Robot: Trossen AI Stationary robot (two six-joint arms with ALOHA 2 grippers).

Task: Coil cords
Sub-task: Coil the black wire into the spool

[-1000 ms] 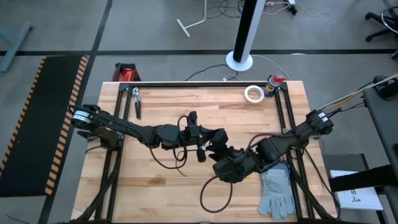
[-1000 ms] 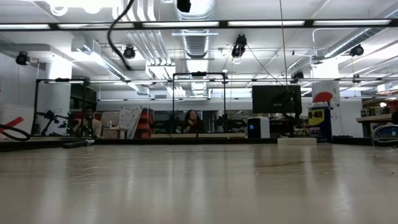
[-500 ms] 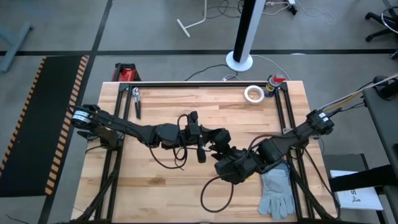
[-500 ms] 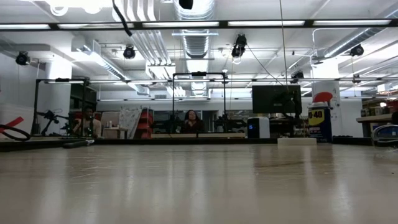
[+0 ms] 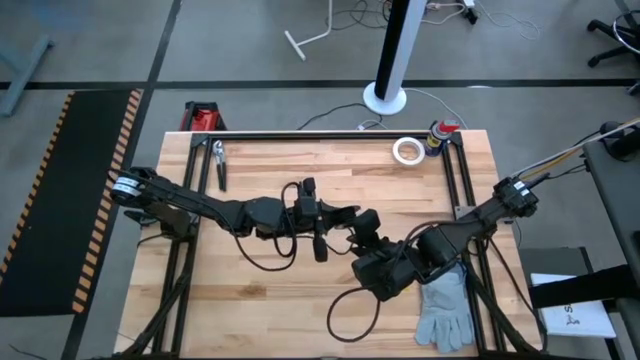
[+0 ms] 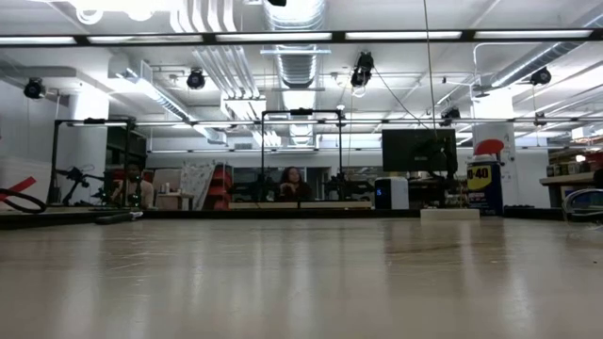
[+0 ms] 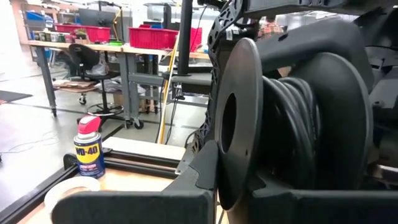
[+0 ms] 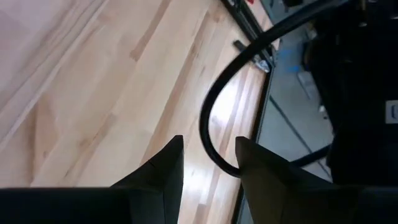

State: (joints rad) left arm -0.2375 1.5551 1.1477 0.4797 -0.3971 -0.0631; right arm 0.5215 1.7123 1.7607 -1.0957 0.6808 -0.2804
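The right gripper has its fingers parted, and a bend of the black cord curves through the gap between them; whether the cord touches a finger cannot be told. The left gripper grasps a dark spool between its fingers, with turns of cord wound in the spool's groove, seen close up in the left wrist view. From above, the left arm reaches from the bench's left edge toward the middle, stretched low and nearly level, its gripper pointing right. The right arm comes in from the right edge and bends down toward the centre front, so the two grippers sit just beside each other near the middle of the bench. The arms' cables hang in loose loops above the wood, one below the left arm and another trailing toward the front edge beneath the right gripper. A grey glove lies at the front right, partly under the right arm. The high view also shows a white tape roll and a spray can at the far edge; the left wrist view shows the same can and roll from the side. The low view shows only bare bench top and the room behind, with neither gripper in it.
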